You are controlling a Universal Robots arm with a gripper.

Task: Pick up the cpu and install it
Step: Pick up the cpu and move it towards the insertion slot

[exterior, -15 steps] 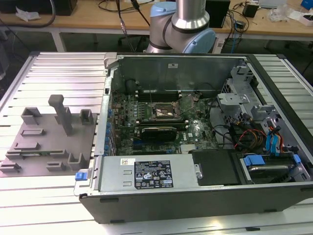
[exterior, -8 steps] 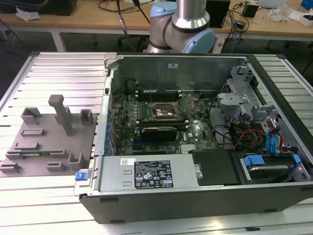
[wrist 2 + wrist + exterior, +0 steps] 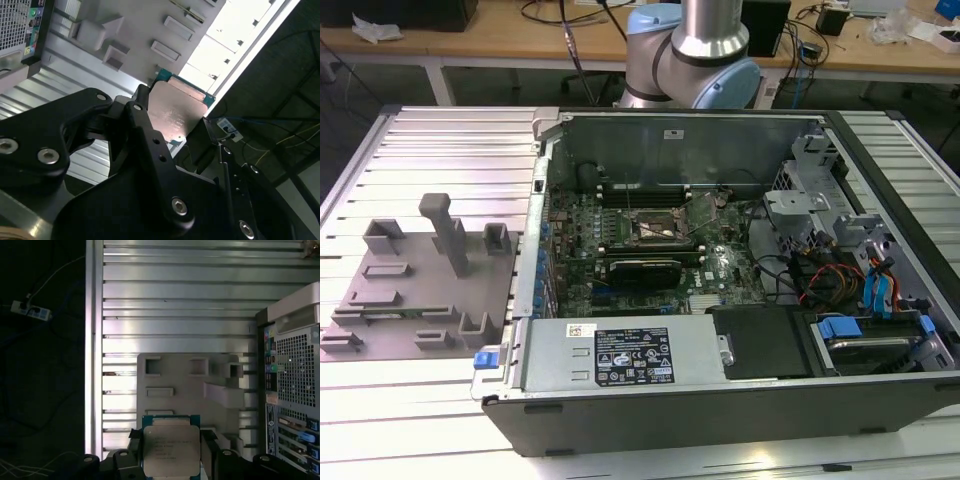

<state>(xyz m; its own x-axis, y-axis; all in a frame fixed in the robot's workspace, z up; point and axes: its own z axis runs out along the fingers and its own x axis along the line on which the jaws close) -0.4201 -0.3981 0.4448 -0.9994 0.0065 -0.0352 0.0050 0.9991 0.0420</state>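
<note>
Hand (image 3: pixel 171 441) gripping cpu (image 3: pixel 171 456), above grey fixture (image 3: pixel 190 385)

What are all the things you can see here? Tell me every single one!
cpu: one, silver top with a green edge, between the gripper's fingers.
fixture plate: one, grey, on the table at the exterior view's left of the computer case.
computer case: one, dark, lying open on the table.
motherboard: one, green, inside the case.
socket: one, dark frame, on the motherboard.
power supply: one, silver, along the case's near wall.
table: one, silver slats, under the case and plate.
power strip: one, white, on the dark floor.
robot arm: one, silver and light blue, behind the case.
gripper: one, black, shut on the cpu.
</note>
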